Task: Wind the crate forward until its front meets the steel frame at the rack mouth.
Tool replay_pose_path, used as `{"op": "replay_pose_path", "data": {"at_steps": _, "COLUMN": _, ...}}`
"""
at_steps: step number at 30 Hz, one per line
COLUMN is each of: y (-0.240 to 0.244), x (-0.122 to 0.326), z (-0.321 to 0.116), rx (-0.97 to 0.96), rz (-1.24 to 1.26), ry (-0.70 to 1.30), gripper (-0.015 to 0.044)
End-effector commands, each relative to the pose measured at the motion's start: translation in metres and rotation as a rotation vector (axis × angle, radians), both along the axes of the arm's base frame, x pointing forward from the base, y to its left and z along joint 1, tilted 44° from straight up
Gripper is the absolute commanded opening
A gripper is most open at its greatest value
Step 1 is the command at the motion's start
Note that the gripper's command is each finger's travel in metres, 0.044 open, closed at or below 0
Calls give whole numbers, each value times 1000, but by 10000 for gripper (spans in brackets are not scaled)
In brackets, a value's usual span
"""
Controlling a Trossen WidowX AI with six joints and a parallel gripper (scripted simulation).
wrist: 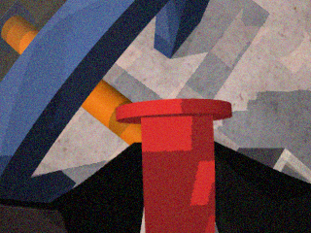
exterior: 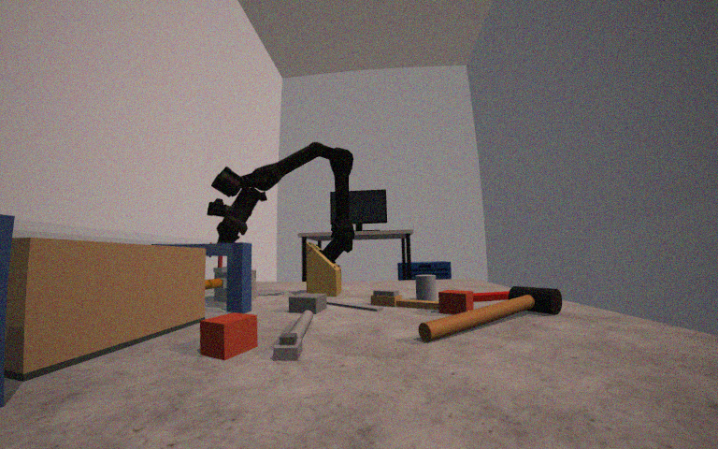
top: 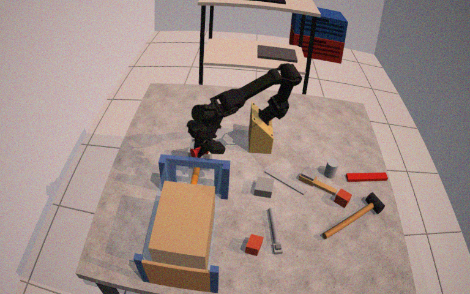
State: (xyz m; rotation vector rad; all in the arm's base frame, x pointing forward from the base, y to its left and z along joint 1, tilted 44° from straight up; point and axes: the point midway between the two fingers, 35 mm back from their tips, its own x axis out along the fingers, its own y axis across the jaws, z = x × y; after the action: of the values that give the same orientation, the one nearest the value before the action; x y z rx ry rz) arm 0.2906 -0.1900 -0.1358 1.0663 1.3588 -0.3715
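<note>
The tan crate (top: 186, 218) (exterior: 110, 296) sits flat in the clear-panelled cubby. A gap separates its front from the blue steel frame (top: 222, 184) (exterior: 239, 282) (wrist: 63, 49). The orange strap (top: 195, 176) (exterior: 213, 283) (wrist: 104, 104) runs from the crate through the frame's opening. My gripper (top: 199, 151) (wrist: 172, 151) is shut on the winch handle's upright red grip (wrist: 167, 133) (exterior: 220, 261), just beyond the frame. The winch (exterior: 221, 275) is partly behind the frame's post in the exterior view and mostly hidden by my arm in the top view. The key's seat is hidden.
Right of the cubby lie a grey block (top: 263, 187), a thin rod (top: 284, 182), a grey bar tool (top: 272, 225) and a red block (top: 254, 244). Farther right are a mallet (top: 348, 220), a grey cylinder (top: 330, 168) and a red bar (top: 366, 177). The frame's top bar is close to my gripper.
</note>
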Motion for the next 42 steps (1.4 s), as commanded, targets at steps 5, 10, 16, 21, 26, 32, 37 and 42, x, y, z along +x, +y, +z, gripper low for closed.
{"op": "replay_pose_path", "data": {"at_steps": 5, "y": 19, "x": -6, "z": 11, "rx": 34, "rz": 1, "ry": 5, "gripper": 0}}
{"op": "replay_pose_path", "data": {"at_steps": 10, "y": 23, "x": -9, "z": 15, "rx": 34, "rz": 1, "ry": 6, "gripper": 0}}
{"op": "replay_pose_path", "data": {"at_steps": 16, "y": 29, "x": -13, "z": 20, "rx": 35, "rz": 1, "ry": 6, "gripper": 0}}
{"op": "replay_pose_path", "data": {"at_steps": 21, "y": 34, "x": -17, "z": 25, "rx": 35, "rz": 1, "ry": 6, "gripper": 0}}
{"op": "replay_pose_path", "data": {"at_steps": 26, "y": 38, "x": -22, "z": 28, "rx": 36, "rz": 1, "ry": 7, "gripper": 0}}
{"op": "replay_pose_path", "data": {"at_steps": 32, "y": 43, "x": -28, "z": 33, "rx": 36, "rz": 1, "ry": 7, "gripper": 0}}
{"op": "replay_pose_path", "data": {"at_steps": 37, "y": 47, "x": -34, "z": 37, "rx": 37, "rz": 1, "ry": 8, "gripper": 0}}
{"op": "replay_pose_path", "data": {"at_steps": 42, "y": 50, "x": -39, "z": 40, "rx": 37, "rz": 1, "ry": 8, "gripper": 0}}
